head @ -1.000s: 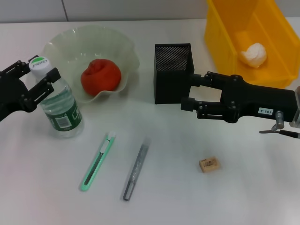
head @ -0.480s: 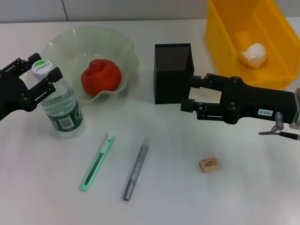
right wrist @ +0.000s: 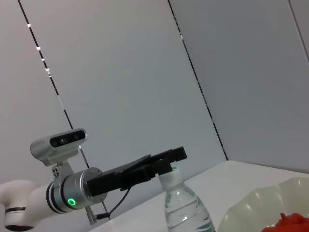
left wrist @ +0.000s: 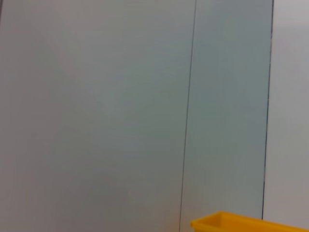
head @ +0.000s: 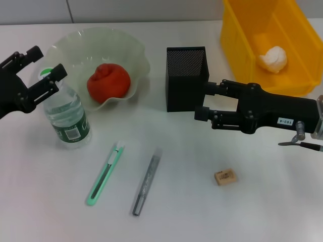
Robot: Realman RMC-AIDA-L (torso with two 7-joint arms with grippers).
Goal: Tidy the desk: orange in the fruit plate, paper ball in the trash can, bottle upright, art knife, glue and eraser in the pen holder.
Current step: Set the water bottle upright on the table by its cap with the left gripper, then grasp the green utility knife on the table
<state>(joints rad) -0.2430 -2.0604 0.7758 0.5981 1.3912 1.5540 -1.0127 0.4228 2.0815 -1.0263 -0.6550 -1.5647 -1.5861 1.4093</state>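
On the white desk [head: 202,212], near its left edge, the clear plastic bottle [head: 65,113] with the dark green label stands upright, cap up. The left gripper [head: 41,65], which enclosed the cap a second ago, has now risen above it, jaws wide open and empty. The right gripper [head: 203,102] stays open beside the black mesh pen holder [head: 185,78].

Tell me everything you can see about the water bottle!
The bottle is clear plastic with water inside, a dark green label near its base and a white-green cap. It stands upright on the white desk, just in front of the pale-green fruit plate and beside its edge. The left gripper sits open above the cap, its fingers empty. The right wrist view shows its ribbed shoulder and cap too.
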